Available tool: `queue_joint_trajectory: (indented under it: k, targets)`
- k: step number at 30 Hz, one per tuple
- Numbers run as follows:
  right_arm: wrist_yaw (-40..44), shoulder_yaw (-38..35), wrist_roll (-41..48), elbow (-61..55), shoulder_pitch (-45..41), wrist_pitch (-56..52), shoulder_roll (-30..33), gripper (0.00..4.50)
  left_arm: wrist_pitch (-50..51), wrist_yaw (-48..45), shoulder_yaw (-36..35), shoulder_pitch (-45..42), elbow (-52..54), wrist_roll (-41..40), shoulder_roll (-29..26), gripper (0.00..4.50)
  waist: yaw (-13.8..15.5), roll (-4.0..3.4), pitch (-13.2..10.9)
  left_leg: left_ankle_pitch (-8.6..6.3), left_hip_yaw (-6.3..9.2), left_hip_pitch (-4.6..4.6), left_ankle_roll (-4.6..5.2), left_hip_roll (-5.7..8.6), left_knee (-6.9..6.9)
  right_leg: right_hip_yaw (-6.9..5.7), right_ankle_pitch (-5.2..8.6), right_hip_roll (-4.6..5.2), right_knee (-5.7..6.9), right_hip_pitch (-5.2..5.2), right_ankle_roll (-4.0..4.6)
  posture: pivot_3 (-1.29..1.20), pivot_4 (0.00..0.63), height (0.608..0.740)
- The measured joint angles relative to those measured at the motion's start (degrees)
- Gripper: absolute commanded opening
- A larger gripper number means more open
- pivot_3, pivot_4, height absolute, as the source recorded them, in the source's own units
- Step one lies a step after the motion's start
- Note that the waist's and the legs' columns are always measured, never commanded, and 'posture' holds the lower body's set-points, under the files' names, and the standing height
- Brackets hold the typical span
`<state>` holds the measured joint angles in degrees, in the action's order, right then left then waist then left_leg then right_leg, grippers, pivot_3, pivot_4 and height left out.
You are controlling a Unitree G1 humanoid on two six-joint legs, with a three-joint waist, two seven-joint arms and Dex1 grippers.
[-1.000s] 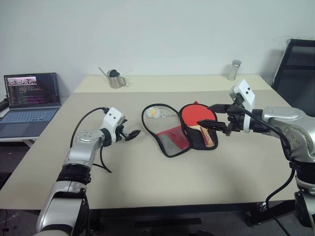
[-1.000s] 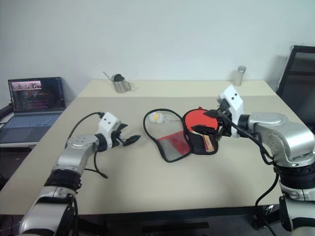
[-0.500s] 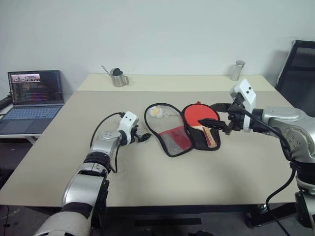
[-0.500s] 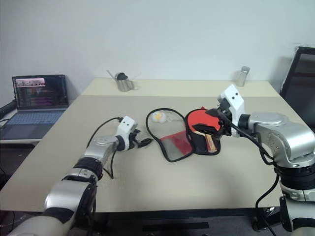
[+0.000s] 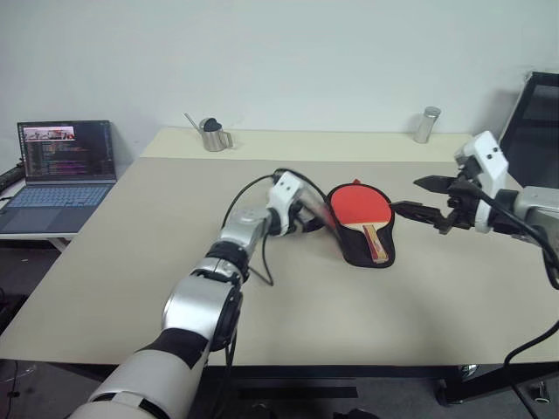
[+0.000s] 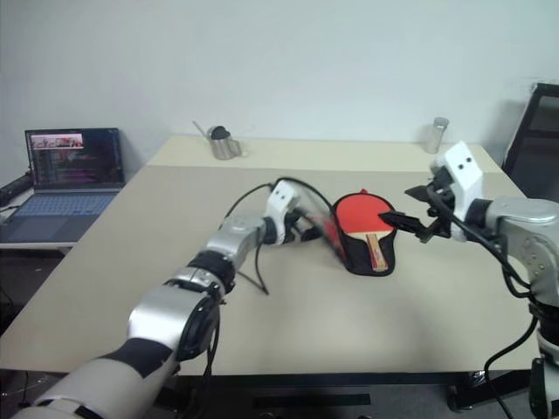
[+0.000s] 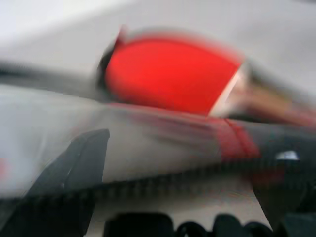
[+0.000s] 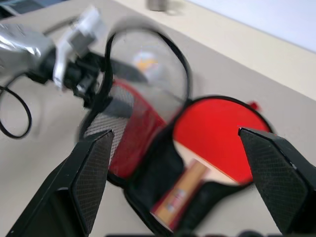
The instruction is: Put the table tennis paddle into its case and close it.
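Table tennis paddle [image 5: 356, 206] lies between both spread end effectors, left [image 5: 316, 223] nearer.

beige desk [image 5: 131, 262] made of two tops pushed together, the seam running across near the far side. on the far top: small metal pitcher [image 5: 210, 135] with a dark lid and thin spout near the far left corner, metal shaker [image 5: 425, 125] near the far right corner. open laptop [image 5: 61, 170] with lit screen on a separate low surface off the desk's left edge; black chair [image 5: 537, 122] past the far right corner.
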<state>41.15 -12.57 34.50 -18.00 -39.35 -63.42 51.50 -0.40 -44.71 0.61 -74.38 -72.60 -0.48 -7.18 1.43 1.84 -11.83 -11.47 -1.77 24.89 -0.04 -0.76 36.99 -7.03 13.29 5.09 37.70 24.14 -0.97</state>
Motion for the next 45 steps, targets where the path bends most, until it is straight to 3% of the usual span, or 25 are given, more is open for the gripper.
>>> queue_joint_trajectory:
  k: [9, 14, 18, 24, 29, 37, 45]
  targets:
    - [-3.0, -5.6, 2.5, -5.4, 6.8, -5.0, 2.2, 4.44, -0.4, 2.5, 0.2, -1.3, -2.8, 1.9, 7.0, 4.5, -0.6, 0.01, 0.0, -0.01, 0.09, -0.1, 0.01, -0.09, 0.01, 0.05, 0.0, -0.03, 0.09, 0.02, 0.0, 0.0, 0.15, 0.74]
    - [-4.9, -6.1, 2.9, -5.8, 7.1, -5.8, 1.8, 4.44, -0.6, 1.9, -0.2, -1.3, -2.9, 2.1, 6.0, 4.5, -0.7, 0.01, 0.0, -0.01, 0.09, -0.1, 0.02, -0.06, 0.0, 0.08, 0.0, -0.03, 0.06, 0.02, 0.0, 0.0, 0.15, 0.74]
    - [-5.6, -3.9, 2.6, -2.9, 6.5, -4.8, -1.0, 4.44, -1.5, -1.8, -1.8, -1.2, -2.6, 1.3, 2.0, 4.5, -1.0, 0.01, 0.0, -0.01, 0.08, -0.11, 0.02, -0.08, 0.01, 0.08, 0.0, -0.04, 0.09, 0.02, 0.0, 0.0, 0.15, 0.74]
    - [-6.8, 3.7, -2.5, 10.0, 4.1, 0.8, -6.2, 4.44, -2.1, -13.4, -4.8, 4.0, 4.9, -3.0, -6.4, 4.5, -1.4, -0.01, 0.0, 0.0, 0.04, -0.13, 0.02, -0.06, 0.01, 0.11, -0.01, -0.04, 0.14, 0.03, 0.01, 0.0, 0.15, 0.74]
    - [-8.6, 6.3, -7.1, 23.6, -1.6, 5.7, -11.7, 4.44, 6.2, -21.3, -5.5, 16.5, 23.5, -8.2, -11.9, 4.5, -1.6, -0.03, 0.0, 0.01, -0.04, -0.13, 0.01, -0.06, 0.01, 0.13, -0.16, -0.05, 0.19, 0.03, 0.27, 0.0, 0.15, 0.74]
    - [-9.5, 9.3, -13.7, 43.8, -9.2, 15.3, -19.1, 4.44, 18.5, -17.1, -6.3, 27.3, 47.0, -13.3, -17.3, 4.5, -1.3, -0.04, 0.0, 0.01, 0.01, -0.15, 0.01, -0.03, 0.09, 0.16, -0.12, -0.04, 0.27, -0.01, 0.18, 0.0, 0.15, 0.74]
    - [-9.4, 9.4, -19.5, 65.3, -15.7, 27.7, -23.8, 4.44, 23.3, -13.3, -6.2, 29.8, 53.5, -15.5, -18.2, 4.5, -1.5, -0.04, 0.0, 0.02, -0.08, -0.15, 0.01, -0.05, 0.06, 0.17, -0.18, -0.05, 0.27, 0.0, 0.27, 0.0, 0.15, 0.74]
